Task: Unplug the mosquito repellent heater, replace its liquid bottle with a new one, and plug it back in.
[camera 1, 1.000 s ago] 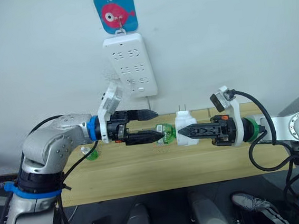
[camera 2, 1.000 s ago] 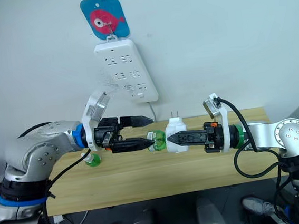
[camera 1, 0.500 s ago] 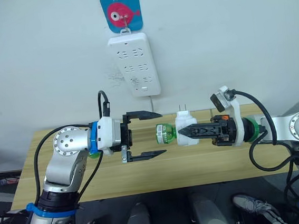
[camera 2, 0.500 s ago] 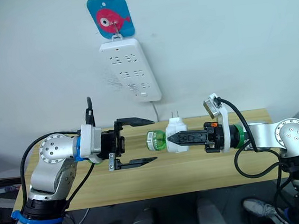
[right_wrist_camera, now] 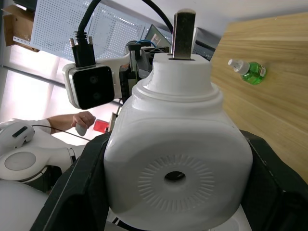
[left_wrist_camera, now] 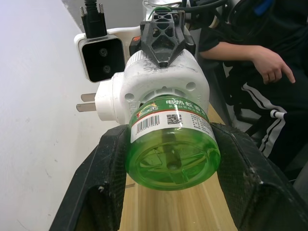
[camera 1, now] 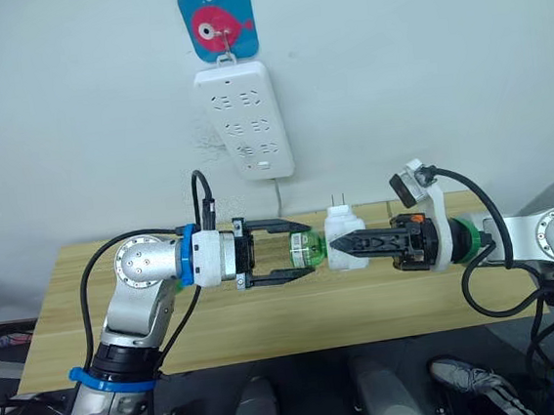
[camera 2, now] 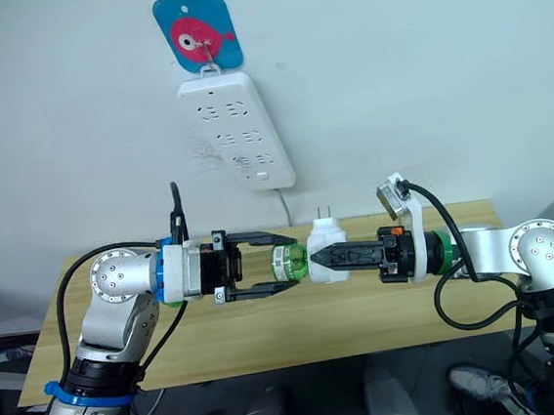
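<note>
Since half a second ago the left gripper has moved in from the left and narrowed its spread fingers, which now flank the round green translucent liquid bottle with its barcode label; in the left wrist view the black fingers lie against both sides of the bottle. That bottle sits in the base of the small white rounded plastic mosquito repellent heater, which is held in mid-air at the centre of the frame, its two metal prongs pointing up. The right gripper pinches the heater from the right, its fingers pressed to the heater's sides. Below lies the light wooden table. A second small green bottle stands on the table. Above, in the upper centre, a long white multi-socket power strip hangs on the pale wall from a blue square hook plate with a red fish.
</note>
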Action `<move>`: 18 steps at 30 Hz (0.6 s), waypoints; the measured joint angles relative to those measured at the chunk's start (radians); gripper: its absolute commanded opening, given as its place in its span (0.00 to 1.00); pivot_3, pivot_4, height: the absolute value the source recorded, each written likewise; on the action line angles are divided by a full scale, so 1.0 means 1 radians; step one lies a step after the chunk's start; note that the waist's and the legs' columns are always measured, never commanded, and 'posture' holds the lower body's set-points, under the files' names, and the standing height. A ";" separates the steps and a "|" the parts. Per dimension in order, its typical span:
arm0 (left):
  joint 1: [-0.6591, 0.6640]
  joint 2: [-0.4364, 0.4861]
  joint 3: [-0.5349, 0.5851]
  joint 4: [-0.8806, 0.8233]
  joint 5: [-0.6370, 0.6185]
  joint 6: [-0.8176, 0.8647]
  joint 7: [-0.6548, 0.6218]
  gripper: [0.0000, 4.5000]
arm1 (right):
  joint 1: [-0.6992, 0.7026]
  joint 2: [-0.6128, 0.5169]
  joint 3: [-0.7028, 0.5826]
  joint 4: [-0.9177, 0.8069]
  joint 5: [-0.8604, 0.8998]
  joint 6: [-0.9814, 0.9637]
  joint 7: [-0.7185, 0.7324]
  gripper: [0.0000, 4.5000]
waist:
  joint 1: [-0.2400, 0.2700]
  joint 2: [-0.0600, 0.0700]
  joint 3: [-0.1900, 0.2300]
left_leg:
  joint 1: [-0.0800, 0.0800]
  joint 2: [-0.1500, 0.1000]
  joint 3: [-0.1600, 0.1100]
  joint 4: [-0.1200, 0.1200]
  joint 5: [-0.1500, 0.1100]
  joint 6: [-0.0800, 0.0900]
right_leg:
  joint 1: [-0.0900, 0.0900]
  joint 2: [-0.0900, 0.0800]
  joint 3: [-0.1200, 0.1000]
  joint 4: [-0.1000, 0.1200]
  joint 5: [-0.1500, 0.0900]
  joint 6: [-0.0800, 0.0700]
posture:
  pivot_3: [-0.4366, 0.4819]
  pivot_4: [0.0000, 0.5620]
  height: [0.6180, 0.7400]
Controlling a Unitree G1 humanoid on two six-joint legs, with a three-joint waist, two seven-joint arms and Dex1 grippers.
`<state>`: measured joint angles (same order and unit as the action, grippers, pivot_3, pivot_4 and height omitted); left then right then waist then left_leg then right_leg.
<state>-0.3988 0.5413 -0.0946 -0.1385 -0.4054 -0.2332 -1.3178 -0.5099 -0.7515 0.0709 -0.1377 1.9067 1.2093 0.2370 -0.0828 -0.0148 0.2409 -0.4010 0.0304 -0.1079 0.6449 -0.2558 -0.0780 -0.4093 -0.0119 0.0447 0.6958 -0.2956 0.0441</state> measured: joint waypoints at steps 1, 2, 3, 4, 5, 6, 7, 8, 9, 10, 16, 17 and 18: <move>0.000 0.000 0.000 0.000 0.000 -0.002 -0.001 0.50 | 0.000 0.000 0.000 0.000 0.000 0.000 0.000 0.68 | 0.000 0.000 0.000 | 0.000 0.000 0.000 0.000 0.000 0.000 | 0.000 0.000 0.000 0.000 0.000 0.000 | 0.35 0.40 0.88; 0.000 0.000 0.000 0.000 0.000 -0.005 -0.001 0.50 | 0.000 0.000 0.000 0.000 0.001 0.000 0.000 0.68 | 0.000 0.000 0.000 | 0.000 0.000 0.000 0.000 0.000 0.000 | 0.000 0.000 0.000 0.000 0.000 0.000 | 0.35 0.40 0.88; 0.000 0.002 0.000 0.000 -0.001 -0.006 -0.001 0.50 | 0.000 0.000 0.000 0.000 0.002 0.000 0.000 0.68 | 0.000 0.000 0.000 | 0.000 0.000 0.000 0.000 0.000 0.000 | 0.000 0.000 0.000 0.000 0.000 0.000 | 0.36 0.40 0.88; 0.000 0.004 -0.001 -0.001 -0.004 0.002 -0.001 0.50 | 0.000 0.000 0.000 0.000 0.002 0.001 0.000 0.68 | 0.000 0.000 0.000 | 0.000 0.000 0.000 0.000 0.000 0.000 | 0.000 0.000 0.000 0.000 0.000 0.000 | 0.36 0.39 0.88; -0.001 0.013 -0.004 -0.011 -0.016 0.038 0.003 0.50 | 0.000 0.000 0.001 0.000 0.002 0.001 0.000 0.68 | 0.000 0.000 0.000 | 0.000 0.000 0.000 0.000 0.000 0.000 | 0.000 0.000 0.000 0.000 0.000 0.000 | 0.36 0.39 0.88; -0.012 0.046 -0.018 -0.036 -0.051 0.157 0.023 0.50 | 0.000 0.000 0.002 0.000 -0.001 0.001 -0.003 0.68 | -0.001 -0.001 0.000 | 0.000 0.000 -0.001 0.000 0.000 0.000 | 0.000 0.000 -0.001 0.001 0.000 0.000 | 0.37 0.39 0.88; -0.031 0.077 -0.029 -0.058 -0.081 0.259 0.036 0.50 | 0.000 0.001 0.002 0.000 -0.002 -0.001 -0.005 0.68 | -0.002 -0.001 0.001 | 0.000 0.000 -0.002 0.000 0.000 0.000 | 0.000 0.000 -0.001 0.001 0.000 0.000 | 0.37 0.39 0.88; -0.062 0.116 -0.038 -0.088 -0.143 0.429 0.064 0.50 | 0.000 0.001 0.002 0.001 -0.004 -0.005 -0.006 0.68 | -0.003 -0.001 0.001 | 0.000 0.000 -0.002 0.000 0.000 0.000 | 0.000 0.000 -0.001 0.001 0.000 0.000 | 0.37 0.39 0.88; -0.108 0.154 -0.045 -0.104 -0.217 0.602 0.086 0.50 | -0.003 0.002 0.002 0.003 -0.004 -0.011 -0.005 0.68 | -0.002 -0.001 0.002 | 0.000 0.000 -0.003 0.000 0.000 0.000 | 0.000 0.000 -0.002 0.001 0.000 0.000 | 0.37 0.39 0.88; -0.165 0.192 -0.047 -0.104 -0.307 0.792 0.103 0.50 | -0.008 0.004 0.002 0.003 -0.003 -0.014 -0.002 0.68 | -0.003 -0.001 0.002 | 0.000 0.000 -0.003 0.000 0.000 0.000 | 0.000 0.001 -0.002 0.001 0.000 0.001 | 0.37 0.39 0.88; -0.311 0.225 -0.014 -0.042 -0.601 1.344 0.206 0.50 | -0.012 0.007 0.003 0.000 0.001 -0.008 0.025 0.68 | -0.006 -0.002 0.003 | 0.000 0.000 -0.002 -0.001 0.000 0.000 | -0.001 0.001 -0.002 0.000 -0.002 0.002 | 0.37 0.39 0.88; -0.330 0.225 -0.005 -0.027 -0.640 1.409 0.228 0.50 | -0.013 0.008 0.004 -0.001 0.002 -0.008 0.029 0.68 | -0.006 -0.002 0.003 | 0.000 0.000 -0.002 -0.001 0.000 0.000 | -0.001 0.001 -0.002 0.000 -0.001 0.001 | 0.37 0.39 0.88; -0.350 0.223 0.005 -0.009 -0.676 1.470 0.248 0.50 | -0.015 0.009 0.004 -0.005 0.004 -0.010 0.032 0.68 | -0.006 -0.002 0.003 | 0.000 0.000 -0.002 -0.001 0.000 0.000 | -0.001 0.001 -0.002 0.000 -0.001 0.001 | 0.37 0.39 0.88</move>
<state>-0.7486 0.7648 -0.0894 -0.1471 -1.0813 1.2372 -1.0697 -0.5246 -0.7429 0.0745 -0.1425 1.9103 1.1996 0.2691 -0.0892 -0.0164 0.2439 -0.4011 0.0308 -0.1101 0.6436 -0.2559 -0.0779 -0.4102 -0.0111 0.0426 0.6962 -0.2964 0.0448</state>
